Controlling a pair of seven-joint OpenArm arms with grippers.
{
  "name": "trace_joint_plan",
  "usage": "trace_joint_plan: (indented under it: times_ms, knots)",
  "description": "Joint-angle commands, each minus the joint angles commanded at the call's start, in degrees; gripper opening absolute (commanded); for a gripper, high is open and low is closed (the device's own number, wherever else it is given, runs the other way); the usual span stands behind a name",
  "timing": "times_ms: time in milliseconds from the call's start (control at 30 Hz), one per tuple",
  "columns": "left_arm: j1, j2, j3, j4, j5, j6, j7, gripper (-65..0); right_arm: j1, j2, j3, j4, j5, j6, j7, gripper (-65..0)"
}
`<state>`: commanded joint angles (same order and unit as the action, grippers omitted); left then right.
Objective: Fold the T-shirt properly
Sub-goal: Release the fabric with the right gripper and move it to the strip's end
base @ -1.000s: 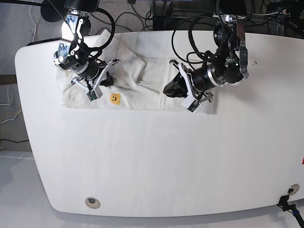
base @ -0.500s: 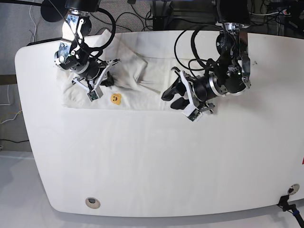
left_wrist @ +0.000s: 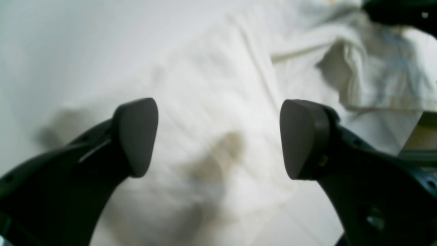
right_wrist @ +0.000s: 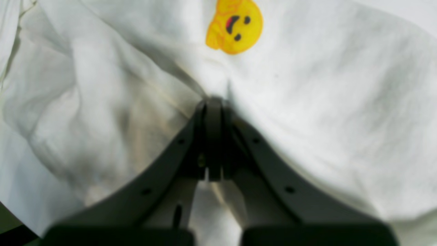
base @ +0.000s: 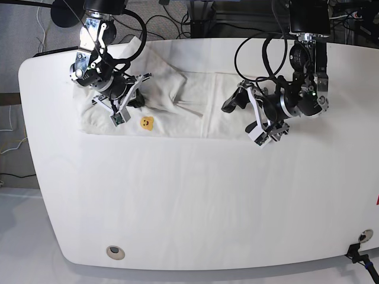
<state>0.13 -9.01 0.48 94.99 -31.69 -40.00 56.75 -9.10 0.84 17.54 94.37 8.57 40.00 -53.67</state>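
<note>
The white T-shirt (base: 189, 112) lies in a wrinkled folded band across the far part of the table, with a small yellow smiley print (base: 145, 122) near its front edge. My right gripper (base: 134, 96) is shut on a fold of the cloth; in the right wrist view the closed tips (right_wrist: 213, 102) pinch the fabric just below the smiley (right_wrist: 235, 25). My left gripper (base: 233, 99) is open and empty, held above the right part of the T-shirt (left_wrist: 211, 68). Its two fingers (left_wrist: 136, 136) stand wide apart. The large coloured print is hidden.
The white table (base: 195, 201) stretches bare toward the front, with a round grommet hole (base: 115, 252) near the front left. Black cables (base: 177, 21) and stands crowd behind the far edge. A black clamp (base: 357, 253) sits at the front right corner.
My left gripper has moved to the right and lifted off the shirt, with its fingers now apart. My right gripper stays shut on the cloth, hardly moved.
</note>
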Motion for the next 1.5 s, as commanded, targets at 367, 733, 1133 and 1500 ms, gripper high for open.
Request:
trace_joint_plan:
  times_ms: [367,733,1133,1500]
  knots:
    - [1.85,-3.6,0.0,-6.68,-0.09,0.0,-6.42,-12.2,1.23,0.0,0.0,0.0,0.0,0.0,0.0,-65.0]
    - [3.96,-5.45,-3.6,-6.95,-0.09,0.0,-6.51,-12.2,4.75,0.0,-0.09,0.44,-0.09,0.0,-0.09,-64.9]
    - [3.96,-5.45,-3.52,-6.95,-0.09,0.0,-6.51,-12.2,11.08,0.53,0.53,11.16,-0.18,0.0,-5.54,-63.1]
    - [3.96,-5.45,-3.52,-6.95,-0.09,0.0,-6.51,-12.2,16.88,9.93,13.63,0.97,-0.53,0.0,-5.54,-62.7]
